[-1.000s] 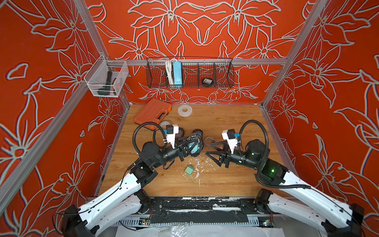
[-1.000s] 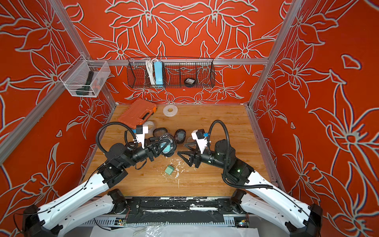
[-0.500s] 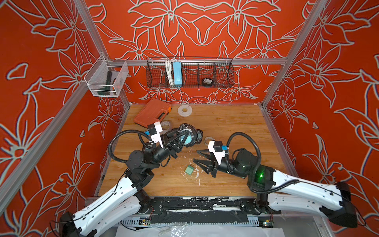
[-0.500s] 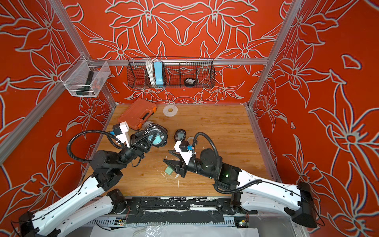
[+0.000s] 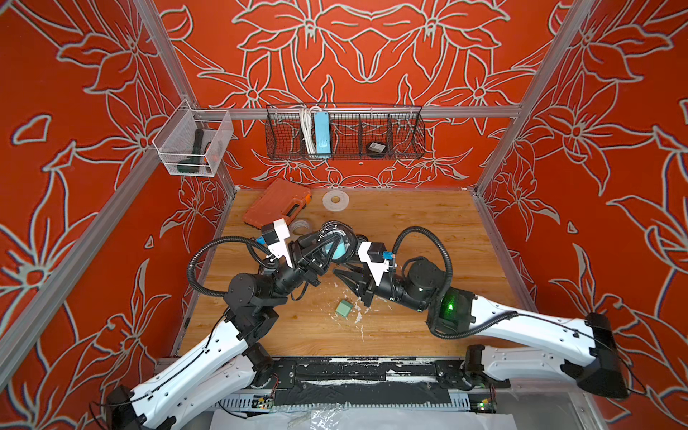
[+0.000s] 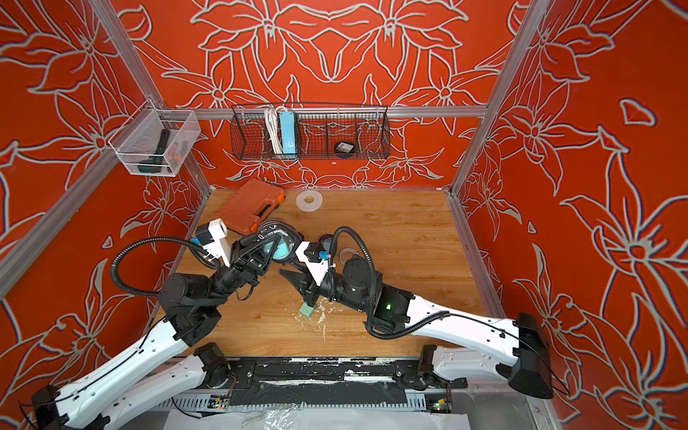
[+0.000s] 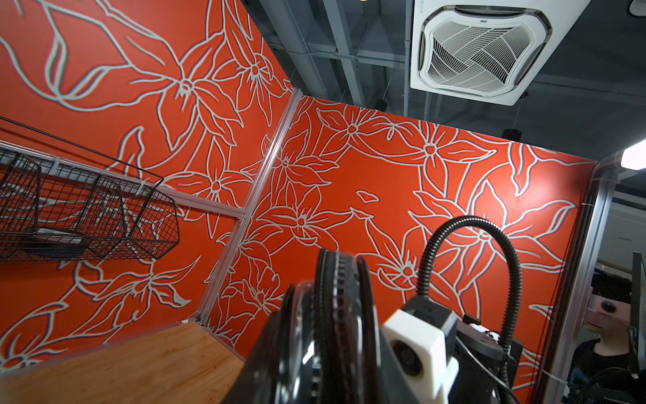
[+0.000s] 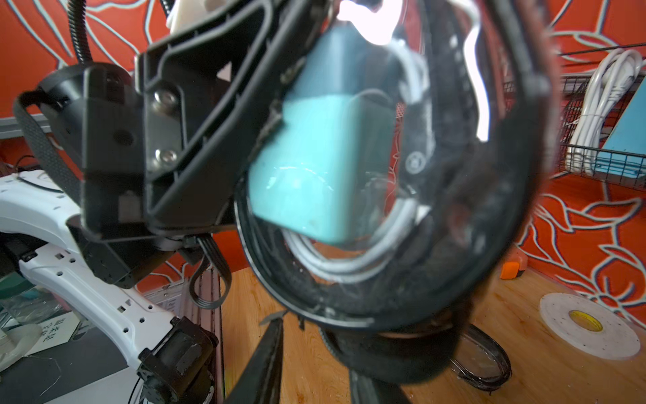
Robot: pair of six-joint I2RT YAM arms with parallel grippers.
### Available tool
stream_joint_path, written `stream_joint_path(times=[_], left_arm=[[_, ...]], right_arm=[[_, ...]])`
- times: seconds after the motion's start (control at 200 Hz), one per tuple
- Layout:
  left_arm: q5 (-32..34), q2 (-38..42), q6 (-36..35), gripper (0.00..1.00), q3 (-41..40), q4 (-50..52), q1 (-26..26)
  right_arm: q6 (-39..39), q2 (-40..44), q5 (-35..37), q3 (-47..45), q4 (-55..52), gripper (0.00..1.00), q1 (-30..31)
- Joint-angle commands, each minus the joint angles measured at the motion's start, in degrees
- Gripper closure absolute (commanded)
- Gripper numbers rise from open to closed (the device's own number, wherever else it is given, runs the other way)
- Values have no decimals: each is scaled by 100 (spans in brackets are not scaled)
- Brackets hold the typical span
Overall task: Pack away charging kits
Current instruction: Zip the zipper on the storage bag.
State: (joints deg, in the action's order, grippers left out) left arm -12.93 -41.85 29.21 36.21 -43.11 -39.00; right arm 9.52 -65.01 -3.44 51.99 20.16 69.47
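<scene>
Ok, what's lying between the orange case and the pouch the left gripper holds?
A whitish ring, likely a tape roll, flat on the table between the orange case and the pouch in the left gripper; it shows in a top view.

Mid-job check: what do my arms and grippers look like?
White shells and black joints on left arm and right arm, each with a black ribbed hose. Black triangular fingers and white camera blocks on left gripper and right gripper. Green light on right arm.
</scene>
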Motion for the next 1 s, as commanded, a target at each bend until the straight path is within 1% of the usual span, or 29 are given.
stream_joint_path(times=[0.0,0.225,0.37,0.46,0.651,0.711,0.801,0.991], left_arm=[[73,37,-78,100,-15,-312,-11],[116,-43,-48,100,-78,-354,-11],[290,-61,-73,100,-108,-264,-11],[446,-61,-85,100,-114,-188,-11],[413,-53,-70,100,-140,-203,-11],[449,-28,-72,100,-157,-190,-11],[433,-10,-82,100,-184,-217,-11],[416,1,-56,100,-197,-258,-11]], right_arm=[[-47,24,15,158,286,68,29],[31,-81,4,263,298,69,24],[67,-104,-85,286,343,69,29],[100,-108,-225,277,383,74,31],[190,-178,100,356,281,77,31],[235,-174,212,373,270,75,30],[309,-206,412,466,120,68,30],[417,-339,816,609,-86,68,29]])
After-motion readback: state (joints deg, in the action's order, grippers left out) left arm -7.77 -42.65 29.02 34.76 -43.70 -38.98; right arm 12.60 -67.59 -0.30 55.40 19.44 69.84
